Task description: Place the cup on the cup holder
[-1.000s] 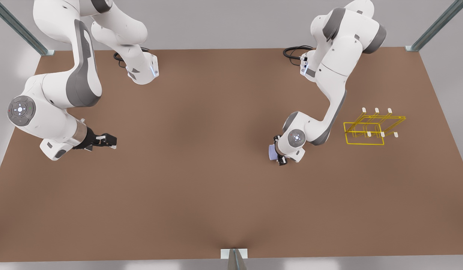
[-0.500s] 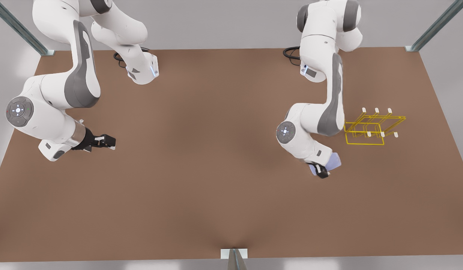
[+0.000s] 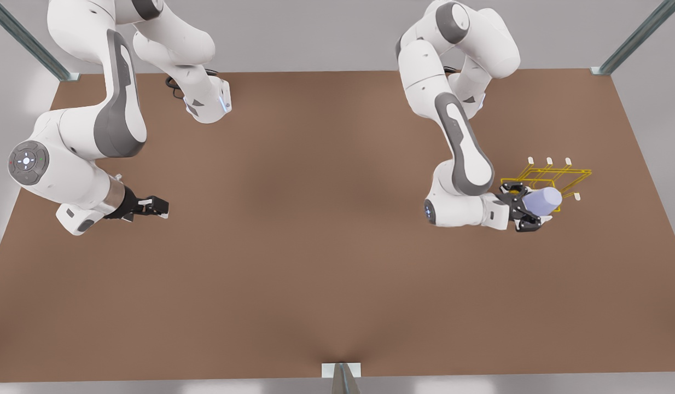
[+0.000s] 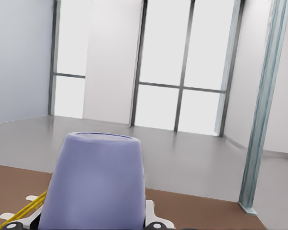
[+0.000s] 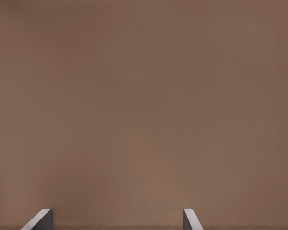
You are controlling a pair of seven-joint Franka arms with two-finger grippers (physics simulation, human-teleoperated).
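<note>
Brown and wide, the table (image 3: pixel 294 262) holds very little. I go from big things to small.

My two white arms come first. My right arm waits on the front view's left, low over bare table. Its hand (image 3: pixel 151 206) is released, with both fingertips (image 5: pixel 41 219) spread wide apart over plain brown. My left arm reaches out on the front view's right, with its hand (image 3: pixel 526 210) right at the near edge of the cup holder (image 3: pixel 556 176).

The cup holder is a thin yellow wire rack with little white tips on its prongs. It sits on the table near the far right side in the front view.

The cup (image 3: pixel 542 201) is the smallest thing. It is pale purple-blue, and my left hand is grasping it on both sides. It lies on its side in the air, over the near part of the rack. In the left wrist view the cup (image 4: pixel 93 182) looms close, and a bit of yellow wire pokes out beside it.

I think the next part is tricky. I cannot tell if the cup lines up with a prong. If it is off, it could bump the thin wire and push the rack away. If I let go too soon, the cup could drop and roll on the table.
</note>
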